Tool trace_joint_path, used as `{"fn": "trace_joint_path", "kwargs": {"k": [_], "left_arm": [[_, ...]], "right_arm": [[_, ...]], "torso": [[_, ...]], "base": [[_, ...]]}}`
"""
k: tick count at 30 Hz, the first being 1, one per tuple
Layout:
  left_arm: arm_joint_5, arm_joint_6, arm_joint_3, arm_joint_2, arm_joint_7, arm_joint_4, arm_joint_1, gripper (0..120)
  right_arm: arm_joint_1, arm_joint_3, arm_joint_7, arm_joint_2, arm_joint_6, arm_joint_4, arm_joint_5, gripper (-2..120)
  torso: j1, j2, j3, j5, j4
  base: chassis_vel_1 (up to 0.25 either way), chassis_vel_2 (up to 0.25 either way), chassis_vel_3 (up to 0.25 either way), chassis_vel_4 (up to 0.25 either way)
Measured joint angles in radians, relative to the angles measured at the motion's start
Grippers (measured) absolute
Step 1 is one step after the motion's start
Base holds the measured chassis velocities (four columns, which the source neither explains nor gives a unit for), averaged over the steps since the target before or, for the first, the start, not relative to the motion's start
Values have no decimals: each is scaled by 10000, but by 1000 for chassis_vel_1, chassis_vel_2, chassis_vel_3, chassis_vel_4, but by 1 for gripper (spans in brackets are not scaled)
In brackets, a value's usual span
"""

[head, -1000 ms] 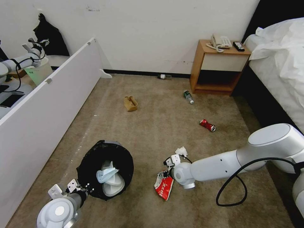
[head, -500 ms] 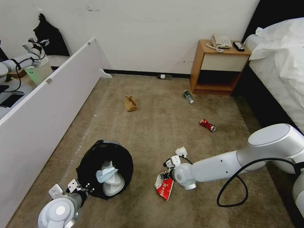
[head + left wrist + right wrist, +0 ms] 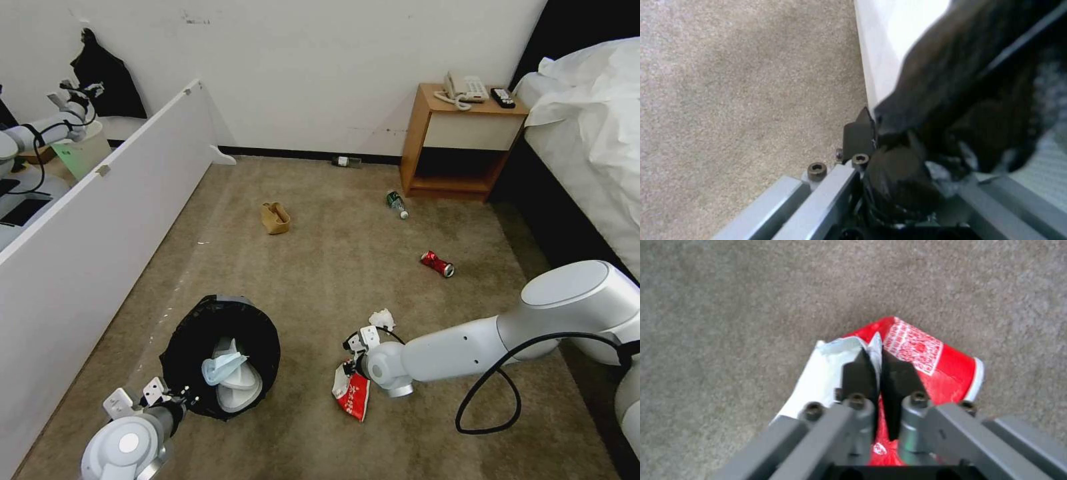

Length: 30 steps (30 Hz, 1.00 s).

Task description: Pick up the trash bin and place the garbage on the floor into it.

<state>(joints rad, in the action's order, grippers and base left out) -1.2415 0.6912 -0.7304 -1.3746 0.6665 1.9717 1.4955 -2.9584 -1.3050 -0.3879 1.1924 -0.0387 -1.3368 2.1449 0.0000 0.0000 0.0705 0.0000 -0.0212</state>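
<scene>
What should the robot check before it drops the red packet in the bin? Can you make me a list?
1. Right gripper pinching the red packet: ok, fingers shut on its torn edge.
2. Left gripper holding the trash bin: ok, clamped on the black bag at the rim.
3. Bin mouth open: ok, facing up, tipped a bit.
4. Room left inside: ok, slippers and face mask sit low.
5. Packet clear of the floor: not yet.
6. Packet will not slip: cannot tell, only a thin edge is gripped.

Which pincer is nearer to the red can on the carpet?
Right. The right pincer, shut on the red packet, is nearer the red can. The left pincer grips the trash bin, farther away.
</scene>
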Motion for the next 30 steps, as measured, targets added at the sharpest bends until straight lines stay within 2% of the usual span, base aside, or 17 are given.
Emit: {"fn": "trace_joint_path", "kwargs": {"k": [20,30], "left_arm": [[-4,42,20,79,-73,-135,-70,0],[349,262,41,181,-259,-65,-49,0]], "right_arm": [[-2,-19,25,-168,43,-28,-111,0],[78,-545,-884,-626,-157,-1056,-596,0]], "torso": [[0,0,0,-1,0],[0,-2,0,-5,-4]], "base": [[0,0,0,0],[0,0,0,0]]}}
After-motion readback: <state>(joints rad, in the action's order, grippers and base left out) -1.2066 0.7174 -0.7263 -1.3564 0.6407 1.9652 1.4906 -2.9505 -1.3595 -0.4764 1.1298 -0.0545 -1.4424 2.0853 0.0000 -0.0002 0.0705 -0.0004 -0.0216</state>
